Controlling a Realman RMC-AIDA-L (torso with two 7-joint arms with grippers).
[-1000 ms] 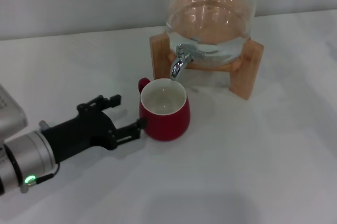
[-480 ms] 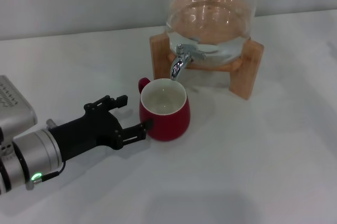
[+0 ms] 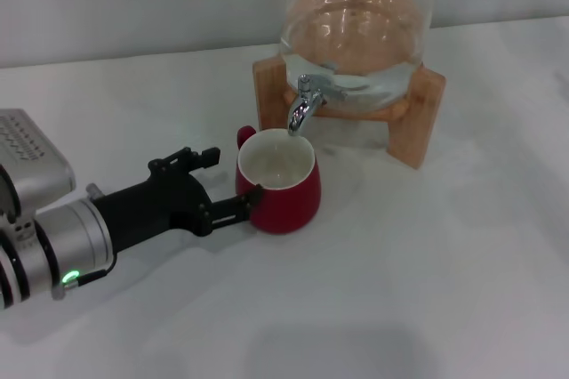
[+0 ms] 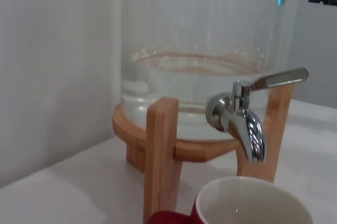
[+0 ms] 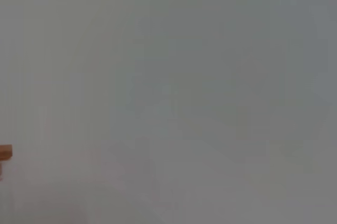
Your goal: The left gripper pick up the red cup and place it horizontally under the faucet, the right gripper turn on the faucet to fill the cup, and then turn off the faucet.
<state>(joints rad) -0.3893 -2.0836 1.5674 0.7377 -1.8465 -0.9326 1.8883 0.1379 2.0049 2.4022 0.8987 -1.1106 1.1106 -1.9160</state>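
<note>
The red cup (image 3: 283, 192) stands upright on the white table, its cream inside showing, right below the spout of the chrome faucet (image 3: 305, 101). Its small handle points back and left. My left gripper (image 3: 236, 173) is open at the cup's left side. The near fingertip (image 3: 252, 195) touches the cup's wall and the far one (image 3: 206, 156) stands apart, left of the handle. In the left wrist view the faucet (image 4: 242, 124) hangs over the cup's rim (image 4: 253, 203). A fingertip of the right gripper shows at the top right of that view.
The glass dispenser jar (image 3: 356, 23) holds water and rests on a wooden stand (image 3: 418, 116) behind the cup. A grey box (image 3: 31, 165) sits on my left arm at the left. The right wrist view shows only a pale surface and a bit of wood (image 5: 5, 152).
My left arm has moved right and a little away from me, toward the cup. Its near finger now touches the cup's side. The cup has stayed under the spout.
</note>
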